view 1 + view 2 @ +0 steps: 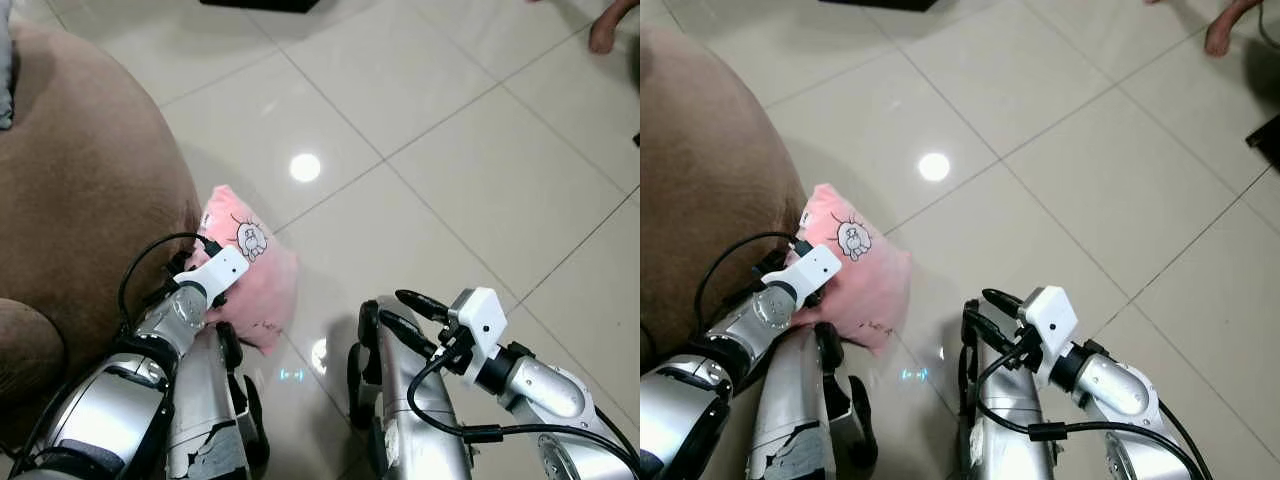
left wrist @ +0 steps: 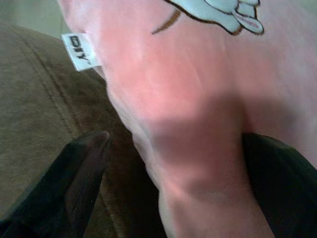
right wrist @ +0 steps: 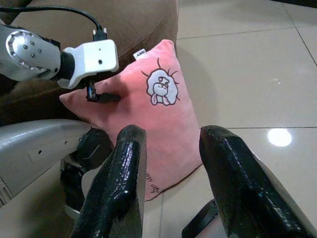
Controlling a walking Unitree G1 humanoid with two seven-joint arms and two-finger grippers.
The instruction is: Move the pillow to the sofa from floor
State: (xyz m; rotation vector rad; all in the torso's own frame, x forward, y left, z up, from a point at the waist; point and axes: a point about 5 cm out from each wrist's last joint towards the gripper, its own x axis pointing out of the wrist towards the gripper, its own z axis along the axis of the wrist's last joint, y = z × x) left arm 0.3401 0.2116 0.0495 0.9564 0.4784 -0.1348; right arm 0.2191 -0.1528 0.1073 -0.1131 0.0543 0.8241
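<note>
The step in hand looks like the grasp itself — the pillow is being taken but is not yet lifted. Nearest, the right gripper [image 1: 408,307] hangs over the robot's right leg, its jaws spread wide and holding nothing. The left gripper [image 3: 103,97] reaches to the pink pillow [image 1: 252,270], and its jaws straddle the pillow's edge with the cloth bunched between them; they are still open, with a gap between the left finger and the pillow. The pillow sits on the floor, leaning against the base of the brown sofa [image 1: 80,190]. Next, I judge, the left jaws must close and the arm lift clear of the floor and swing up over the sofa's rounded side — gently, as soft cloth slips. Count: one pillow, one sofa, two grippers.
</note>
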